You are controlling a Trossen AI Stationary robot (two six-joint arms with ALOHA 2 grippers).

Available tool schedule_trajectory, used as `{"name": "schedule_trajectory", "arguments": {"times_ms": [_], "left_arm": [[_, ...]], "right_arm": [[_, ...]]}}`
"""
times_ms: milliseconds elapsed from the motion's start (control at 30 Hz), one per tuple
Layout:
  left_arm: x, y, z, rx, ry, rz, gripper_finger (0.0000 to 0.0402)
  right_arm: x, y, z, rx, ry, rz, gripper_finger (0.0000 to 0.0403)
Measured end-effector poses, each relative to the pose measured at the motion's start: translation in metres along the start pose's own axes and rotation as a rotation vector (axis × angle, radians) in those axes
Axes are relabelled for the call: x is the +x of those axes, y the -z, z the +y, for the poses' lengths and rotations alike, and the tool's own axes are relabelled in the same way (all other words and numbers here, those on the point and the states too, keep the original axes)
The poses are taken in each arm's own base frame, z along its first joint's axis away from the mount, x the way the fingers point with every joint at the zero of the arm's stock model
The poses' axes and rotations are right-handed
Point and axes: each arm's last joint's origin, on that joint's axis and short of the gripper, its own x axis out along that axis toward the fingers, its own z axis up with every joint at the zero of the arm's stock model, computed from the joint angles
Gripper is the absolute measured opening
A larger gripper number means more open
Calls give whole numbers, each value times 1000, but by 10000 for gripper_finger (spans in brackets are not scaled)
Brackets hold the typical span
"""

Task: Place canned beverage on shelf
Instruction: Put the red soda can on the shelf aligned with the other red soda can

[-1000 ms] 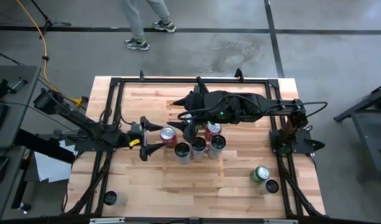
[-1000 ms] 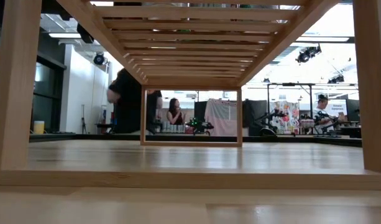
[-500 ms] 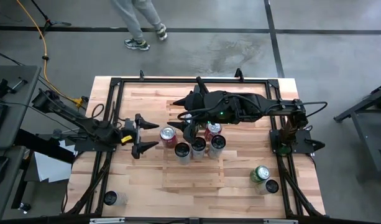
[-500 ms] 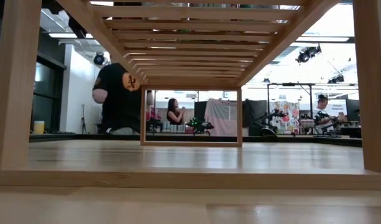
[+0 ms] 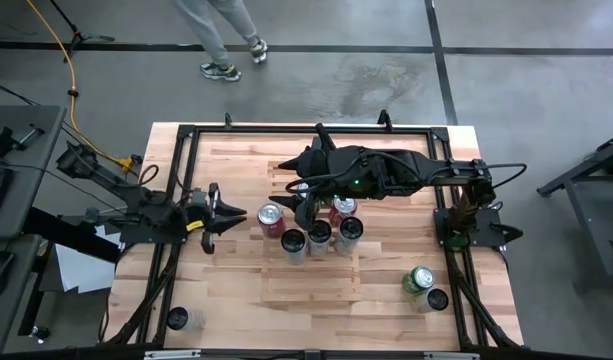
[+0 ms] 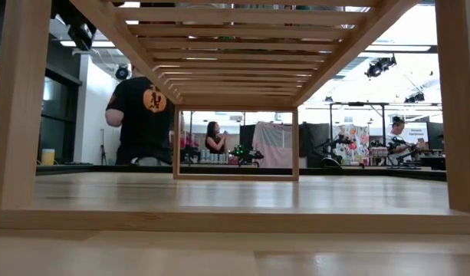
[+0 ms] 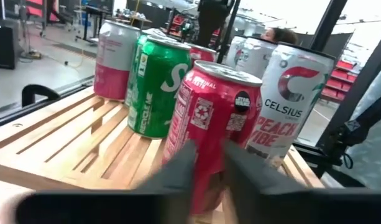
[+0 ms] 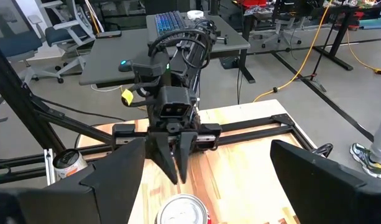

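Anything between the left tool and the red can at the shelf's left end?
Nothing visible. The left tool sits shut a little off the red can, pointing at it, with only bare wood in the gap between them.

Red can and slatted shelf at table centre

A red canned beverage (image 5: 271,217) with a silver top stands upright on the pale wooden slatted shelf (image 5: 316,280), at the left end of a cluster of upright cans. The left wrist view shows its red side (image 7: 215,118) close up, seemingly touching a white can beside it. The shelf (image 7: 72,140) lies flat.
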Motion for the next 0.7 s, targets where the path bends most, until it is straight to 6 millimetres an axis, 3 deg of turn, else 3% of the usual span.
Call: {"name": "schedule_trajectory", "arguments": {"times_ms": [67,200,700], "left_arm": [[2,1,0,-22,6,8,18],[6,2,-3,-22,23,33,5],[34,8,-19,49,-68,124,0]], "right_arm": [[0,0,0,0,0,0,330],[0,0,0,0,0,0,330],[0,0,0,0,0,0,330]]}}
